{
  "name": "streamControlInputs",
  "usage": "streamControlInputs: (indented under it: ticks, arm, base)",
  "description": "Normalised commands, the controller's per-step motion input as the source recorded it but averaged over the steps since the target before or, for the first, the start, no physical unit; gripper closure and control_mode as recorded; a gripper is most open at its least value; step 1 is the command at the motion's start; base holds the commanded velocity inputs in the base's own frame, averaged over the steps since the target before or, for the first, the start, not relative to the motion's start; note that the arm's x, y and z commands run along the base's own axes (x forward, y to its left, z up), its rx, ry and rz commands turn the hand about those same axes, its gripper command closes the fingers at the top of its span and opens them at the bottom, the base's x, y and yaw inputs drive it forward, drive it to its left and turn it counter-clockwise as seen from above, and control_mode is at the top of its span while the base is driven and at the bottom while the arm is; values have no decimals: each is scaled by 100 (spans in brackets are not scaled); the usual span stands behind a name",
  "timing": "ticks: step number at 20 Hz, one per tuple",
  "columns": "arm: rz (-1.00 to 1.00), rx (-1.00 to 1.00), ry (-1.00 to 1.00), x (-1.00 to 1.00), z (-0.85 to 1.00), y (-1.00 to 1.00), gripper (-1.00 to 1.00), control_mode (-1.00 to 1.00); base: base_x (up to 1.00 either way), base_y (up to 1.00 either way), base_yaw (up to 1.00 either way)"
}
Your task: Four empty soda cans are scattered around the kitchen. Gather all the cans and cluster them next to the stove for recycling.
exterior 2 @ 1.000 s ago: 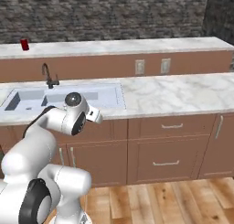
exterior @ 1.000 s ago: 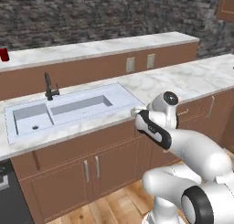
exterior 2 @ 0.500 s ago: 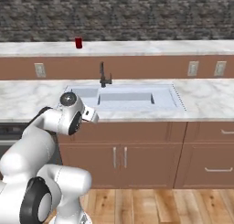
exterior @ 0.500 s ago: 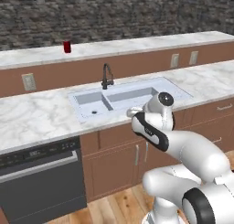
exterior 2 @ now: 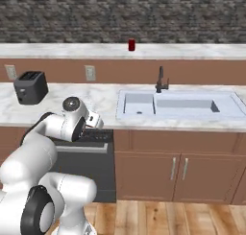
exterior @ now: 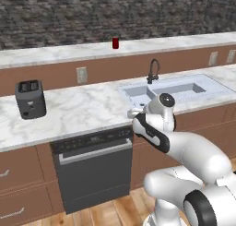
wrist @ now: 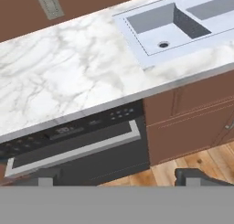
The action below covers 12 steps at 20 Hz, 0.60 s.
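The claw [wrist: 121,179] hangs with its two dark fingertips [wrist: 194,176] set wide apart and nothing between them, above a black dishwasher [wrist: 75,147] with a silver handle and the wooden floor [wrist: 189,166]. Past the dishwasher, a white marble counter [wrist: 68,77] stretches across ahead of the claw, with brown cabinet doors [wrist: 192,115] under it to the right. Further ahead and to the right, a pale sink [wrist: 176,29] is sunk into the counter, a round drain in its nearer basin.
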Motion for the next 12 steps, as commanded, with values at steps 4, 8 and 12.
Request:
streamControlInputs:
  ticks: [4, 8, 12]
  arm:
    - [0, 0, 0, 0, 0, 0, -100, 100]
    - [0, 0, 0, 0, 0, 0, -100, 100]
    - [0, 0, 0, 0, 0, 0, -100, 100]
  base:
    - [1, 100, 15]
    - [1, 100, 14]
    - [9, 100, 15]
